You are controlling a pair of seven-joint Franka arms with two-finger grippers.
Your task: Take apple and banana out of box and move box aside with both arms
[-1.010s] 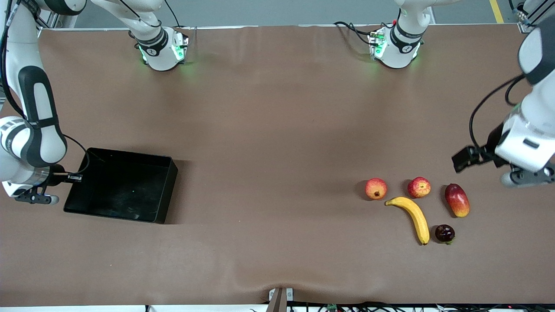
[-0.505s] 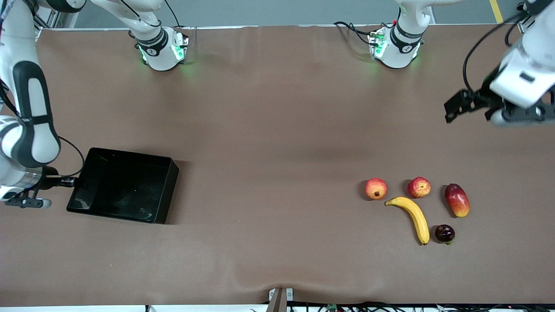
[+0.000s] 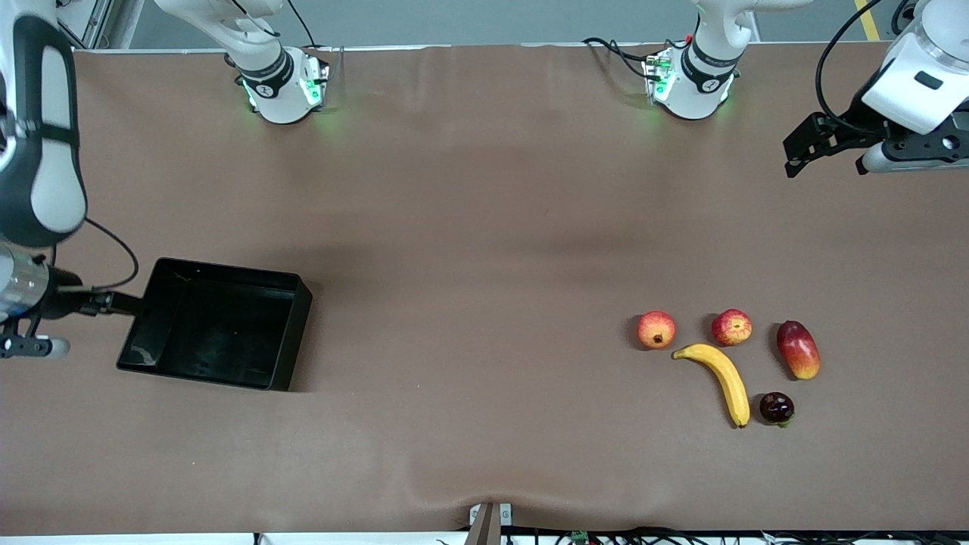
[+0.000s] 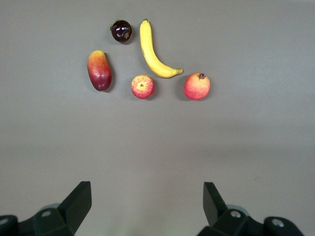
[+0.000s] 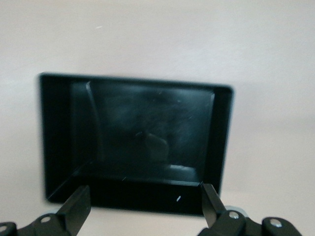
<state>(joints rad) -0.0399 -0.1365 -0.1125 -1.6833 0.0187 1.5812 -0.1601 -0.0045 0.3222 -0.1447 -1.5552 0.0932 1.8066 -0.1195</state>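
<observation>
Apple (image 3: 731,327) and curved yellow banana (image 3: 721,378) lie just apart on the table; glossy black box (image 3: 214,323) sits flat toward the right arm's end.

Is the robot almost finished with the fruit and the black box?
It looks nearly done. The apple and banana lie on the table with other fruit, toward the left arm's end. The box sits empty toward the right arm's end. The right gripper is open just off the box's edge, holding nothing. The left gripper is open too, up over bare table. Nothing seems left except parking the arms.
</observation>
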